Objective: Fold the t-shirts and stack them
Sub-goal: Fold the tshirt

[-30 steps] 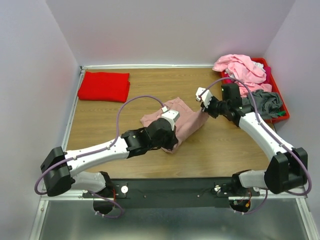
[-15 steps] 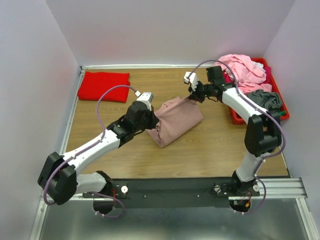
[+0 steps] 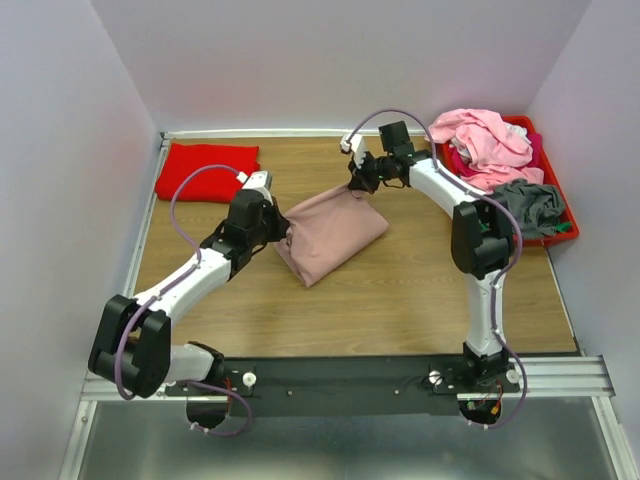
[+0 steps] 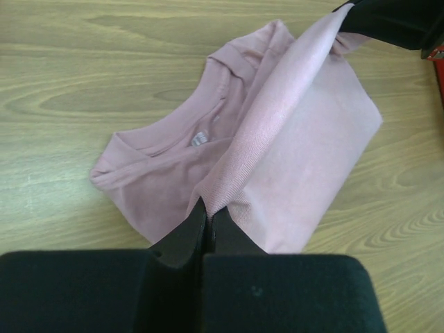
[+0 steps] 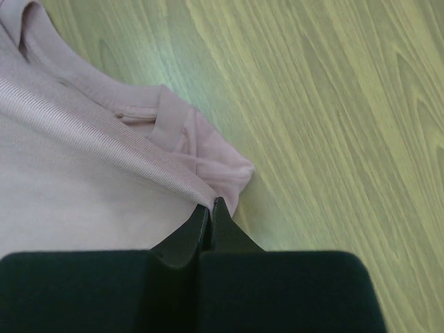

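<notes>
The left hand (image 4: 208, 209) is closed on one end of a hem edge of the dusty-pink t-shirt (image 3: 330, 232). The right hand (image 5: 210, 207) is closed on the other end of the same edge. The edge runs taut between them, raised above the lower layer, whose collar and label show in the left wrist view.

Over the last second both hands have carried this edge from the near middle of the bench (image 3: 420, 290) toward its far side, drawing the upper layer across the lower one. Judgement: a fold is in progress and the edge is not yet laid down.

The shirt lies at bench centre. A folded red t-shirt (image 3: 208, 172) lies at the far left corner, well apart. The red bin (image 3: 562, 200) at the right holds a light pink t-shirt (image 3: 485, 138) and a grey t-shirt (image 3: 530, 205). Nothing lies between the held shirt and the red one.
</notes>
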`<state>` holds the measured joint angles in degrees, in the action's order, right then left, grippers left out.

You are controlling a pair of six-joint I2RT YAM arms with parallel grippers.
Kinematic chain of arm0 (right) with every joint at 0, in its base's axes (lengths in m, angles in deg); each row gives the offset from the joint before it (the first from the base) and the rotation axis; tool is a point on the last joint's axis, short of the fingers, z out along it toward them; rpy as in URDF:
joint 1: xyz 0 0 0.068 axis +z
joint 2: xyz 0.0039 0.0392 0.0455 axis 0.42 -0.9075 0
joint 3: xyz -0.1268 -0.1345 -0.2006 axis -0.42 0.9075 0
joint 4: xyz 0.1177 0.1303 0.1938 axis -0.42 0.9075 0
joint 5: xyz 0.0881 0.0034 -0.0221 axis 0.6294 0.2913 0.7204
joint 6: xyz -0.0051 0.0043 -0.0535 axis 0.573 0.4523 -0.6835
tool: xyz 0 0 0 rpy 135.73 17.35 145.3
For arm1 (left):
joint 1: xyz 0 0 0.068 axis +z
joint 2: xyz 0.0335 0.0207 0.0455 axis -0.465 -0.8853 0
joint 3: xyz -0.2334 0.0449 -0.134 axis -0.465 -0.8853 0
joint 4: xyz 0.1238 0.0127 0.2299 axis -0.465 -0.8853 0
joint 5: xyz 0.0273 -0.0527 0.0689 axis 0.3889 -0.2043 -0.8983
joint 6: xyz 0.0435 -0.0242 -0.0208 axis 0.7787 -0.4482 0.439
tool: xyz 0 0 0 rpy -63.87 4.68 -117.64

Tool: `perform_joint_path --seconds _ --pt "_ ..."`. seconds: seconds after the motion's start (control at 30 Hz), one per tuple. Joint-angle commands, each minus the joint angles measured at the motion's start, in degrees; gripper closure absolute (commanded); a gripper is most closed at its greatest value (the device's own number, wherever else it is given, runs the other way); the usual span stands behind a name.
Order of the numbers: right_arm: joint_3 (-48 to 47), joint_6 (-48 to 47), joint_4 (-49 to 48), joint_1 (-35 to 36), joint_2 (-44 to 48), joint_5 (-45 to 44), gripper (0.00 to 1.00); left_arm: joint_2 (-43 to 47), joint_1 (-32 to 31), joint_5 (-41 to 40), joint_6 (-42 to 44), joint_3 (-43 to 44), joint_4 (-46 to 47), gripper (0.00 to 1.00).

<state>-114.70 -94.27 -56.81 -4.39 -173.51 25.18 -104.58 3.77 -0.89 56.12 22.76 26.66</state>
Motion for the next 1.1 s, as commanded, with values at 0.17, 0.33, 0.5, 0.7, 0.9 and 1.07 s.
perform_joint_path --seconds 0.17,0.33,0.5,0.7,0.9,1.07 --pt "-9.3 6.6 -0.8 1.4 -9.1 -1.1 1.0 -1.1 7.0 2.7 -2.4 -4.6 5.9 1.0" --pt "-12.5 9.0 -1.2 2.0 -11.6 -2.6 0.99 -4.0 10.0 3.9 -3.3 -4.9 7.7 1.0" --pt "-14.1 10.9 -1.9 2.1 -14.1 -3.7 0.95 -7.0 11.1 4.2 -3.2 -4.6 8.5 1.0" --pt "-15.7 12.9 -2.5 2.4 -16.0 -4.3 0.92 -7.7 12.2 2.9 -5.1 -5.8 9.4 1.0" --pt "-18.0 13.9 -2.7 2.9 -17.7 -4.8 0.92 -9.1 13.2 2.4 -5.9 -6.2 10.1 1.0" --pt "-20.3 14.6 -2.8 3.5 -19.6 -6.0 0.9 -9.6 13.7 0.6 -6.4 -6.5 10.3 1.0"
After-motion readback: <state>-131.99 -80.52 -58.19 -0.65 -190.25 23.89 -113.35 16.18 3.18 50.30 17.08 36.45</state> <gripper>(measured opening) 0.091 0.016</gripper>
